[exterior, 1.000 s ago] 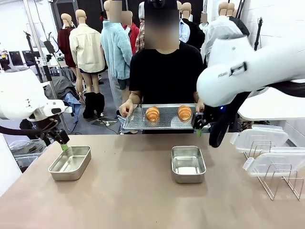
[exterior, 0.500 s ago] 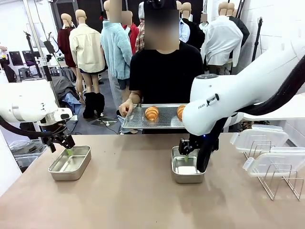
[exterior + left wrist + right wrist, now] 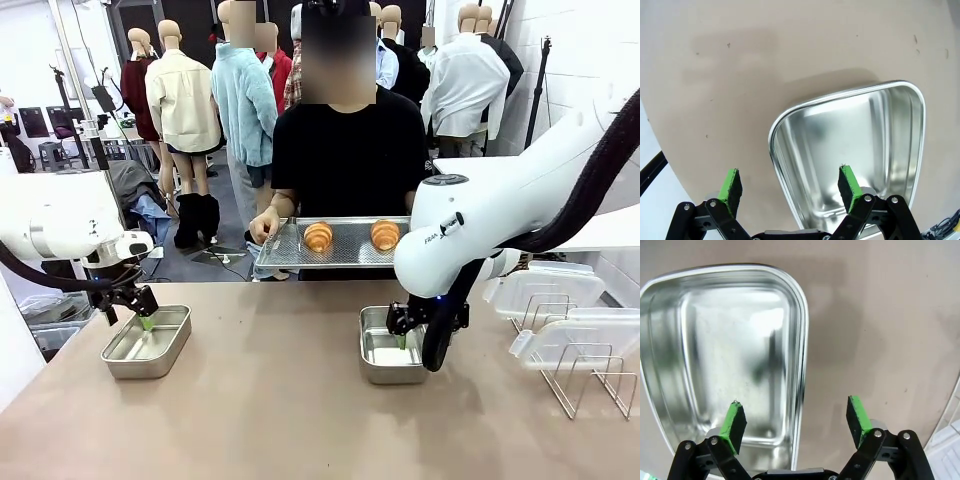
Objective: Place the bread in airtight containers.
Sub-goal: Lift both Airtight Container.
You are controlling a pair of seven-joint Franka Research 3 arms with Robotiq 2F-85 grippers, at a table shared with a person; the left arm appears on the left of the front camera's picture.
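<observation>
Surface: tan surface (image 3: 270, 420); a person at its far edge holds a perforated tray (image 3: 345, 258).
Left jaws: fully spread, empty, straddling the left tin (image 3: 850, 130) at its rim, one pad inside.
Right jaws: likewise spread and empty, astride the right tin (image 3: 715, 340) rim.
Bread: left croissant (image 3: 318, 237) and right croissant (image 3: 385, 235) sit side by side on the tray, well beyond my jaws, long axes seemingly pointing toward me.
Nearer arm: I judge the right.
</observation>
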